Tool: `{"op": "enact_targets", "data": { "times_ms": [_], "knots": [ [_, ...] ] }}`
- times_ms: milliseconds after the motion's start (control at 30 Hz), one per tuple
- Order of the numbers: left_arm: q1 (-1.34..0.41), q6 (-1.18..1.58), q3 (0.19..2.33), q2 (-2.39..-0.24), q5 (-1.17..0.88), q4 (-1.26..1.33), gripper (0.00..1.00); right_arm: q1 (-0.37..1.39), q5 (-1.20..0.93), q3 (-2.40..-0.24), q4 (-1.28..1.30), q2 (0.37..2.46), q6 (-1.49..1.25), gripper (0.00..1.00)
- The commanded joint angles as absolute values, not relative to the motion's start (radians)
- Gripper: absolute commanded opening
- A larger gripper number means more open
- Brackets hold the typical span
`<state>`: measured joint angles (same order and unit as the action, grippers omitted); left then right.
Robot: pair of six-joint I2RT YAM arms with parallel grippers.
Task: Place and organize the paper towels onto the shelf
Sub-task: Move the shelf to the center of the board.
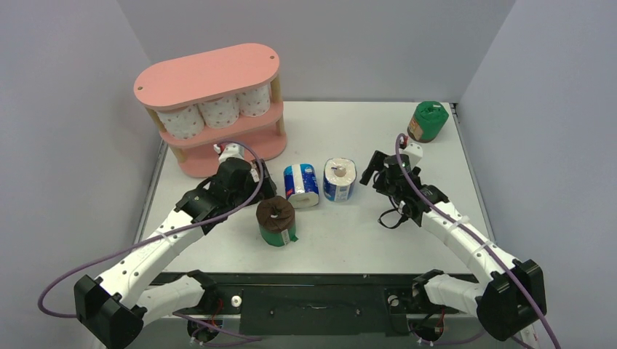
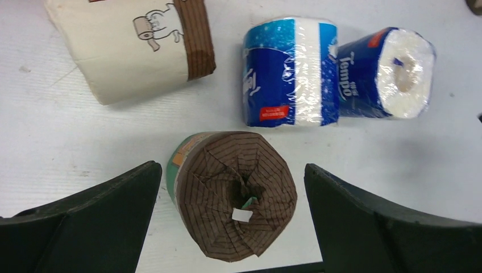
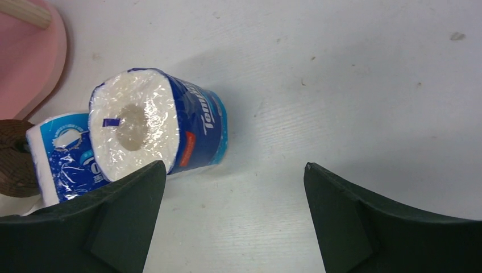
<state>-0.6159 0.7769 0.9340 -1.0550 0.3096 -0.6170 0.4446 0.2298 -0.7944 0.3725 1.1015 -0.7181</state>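
Observation:
The pink shelf [image 1: 211,109] stands at the far left with three white pink-dotted rolls [image 1: 218,110] on its middle tier. A brown-topped green roll [image 1: 276,220] stands upright; my left gripper [image 2: 232,166] is open above it, a finger on each side, not touching. A beige roll [image 2: 133,45] lies just beyond it. Two blue-and-white rolls [image 1: 301,185] [image 1: 340,179] sit mid-table. My right gripper [image 3: 234,165] is open and empty over bare table, just right of the nearer blue roll [image 3: 153,122]. A green roll [image 1: 427,121] stands at the far right.
The shelf's bottom board [image 3: 28,62] shows at the left edge of the right wrist view. Grey walls enclose the table on three sides. The table's near edge is a dark rail [image 1: 313,291] between the arm bases.

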Motion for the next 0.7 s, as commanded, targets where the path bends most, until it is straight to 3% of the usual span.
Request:
{"op": "enact_targets", "data": {
  "times_ms": [0, 367, 667],
  "knots": [
    [-0.611, 0.707, 0.957, -0.991, 0.194, -0.535, 0.96, 0.437, 0.156, -0.891, 0.299, 1.164, -0.702, 0.86],
    [-0.366, 0.679, 0.990, -0.918, 0.066, -0.574, 0.96, 0.454, 0.133, -1.010, 0.195, 1.242, -0.693, 0.85],
    [-0.317, 0.692, 1.164, -0.807, 0.332, -0.585, 0.96, 0.469, 0.065, -1.020, 0.110, 1.260, -0.729, 0.84]
  ]
}}
